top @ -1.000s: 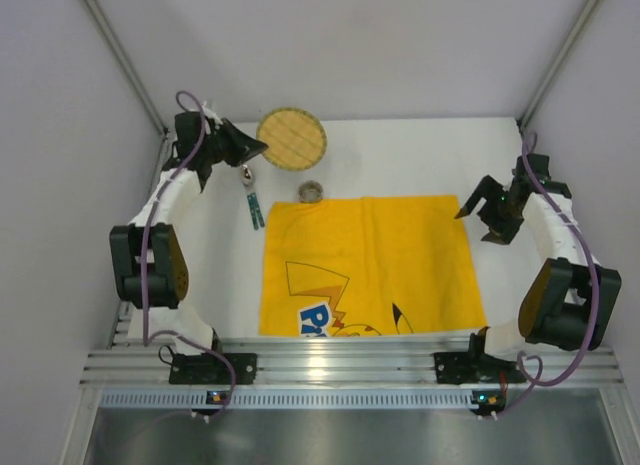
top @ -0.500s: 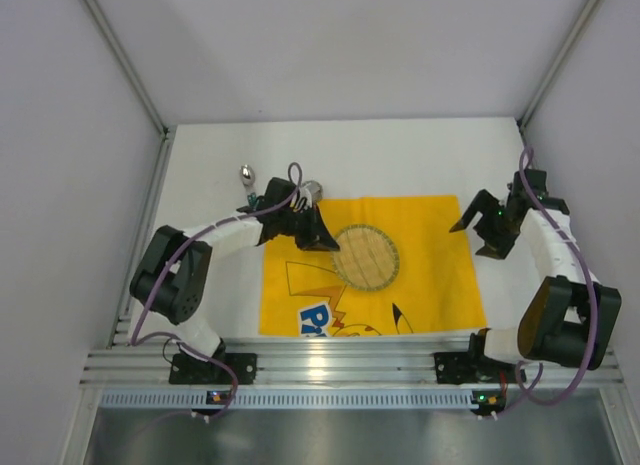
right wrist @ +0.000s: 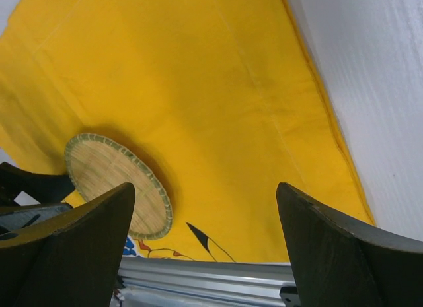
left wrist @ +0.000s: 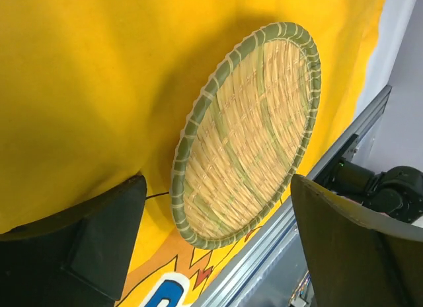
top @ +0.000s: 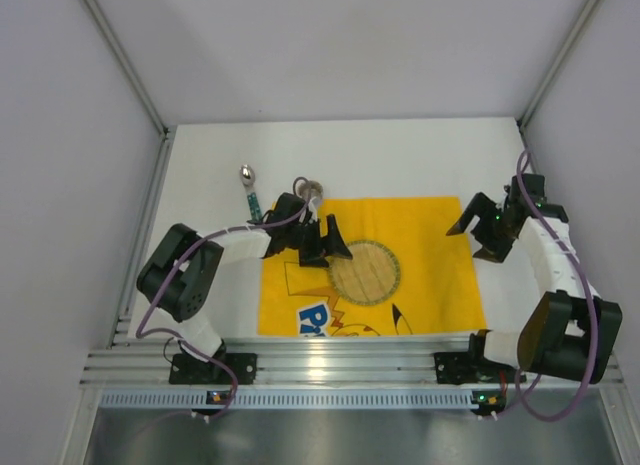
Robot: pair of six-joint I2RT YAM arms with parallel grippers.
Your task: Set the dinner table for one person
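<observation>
A round woven plate (top: pixel 365 272) with a green rim lies flat on the yellow printed cloth (top: pixel 430 275) that covers the middle of the white dinner table (top: pixel 400 155). My left gripper (top: pixel 340 241) stands open just left of the plate, apart from it. In the left wrist view the plate (left wrist: pixel 248 135) lies ahead of the open gripper (left wrist: pixel 218 254), nothing between the fingers (left wrist: pixel 99 244). My right gripper (top: pixel 468 241) hangs open over the cloth's right edge; its view shows the cloth (right wrist: pixel 198 89) and the plate (right wrist: pixel 119 185) beyond the gripper (right wrist: pixel 205 247).
A metal spoon (top: pixel 248 180) with a green handle lies on the table behind the cloth's left corner. A small round ring-like cup (top: pixel 311 188) sits at the cloth's back edge. The aluminium rail (top: pixel 340 360) runs along the near edge.
The left arm carried the woven plate from the table's back left onto the cloth, then opened and let it go. The right gripper shifted slightly toward the cloth.
</observation>
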